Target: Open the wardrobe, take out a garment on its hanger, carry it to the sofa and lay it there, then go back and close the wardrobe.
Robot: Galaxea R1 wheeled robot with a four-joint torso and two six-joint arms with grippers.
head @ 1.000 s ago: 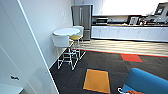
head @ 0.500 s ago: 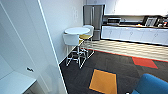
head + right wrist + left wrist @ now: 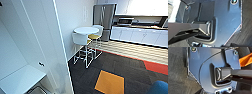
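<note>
I see bright daylight glare over the far counter [image 3: 140,35]; everything is softly blurred, and straight edges bow near the frame's sides.

Wide dark blue-grey plate [image 3: 205,65], round screw fittings at corners, dark jointed bar [image 3: 186,28], thin black cable

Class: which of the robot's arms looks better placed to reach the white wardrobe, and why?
Left, probably. In the head view the wardrobe stands close on the robot's left side, while the round table and the sofa corner lie to the right. Both wrist views face carpet.
</note>
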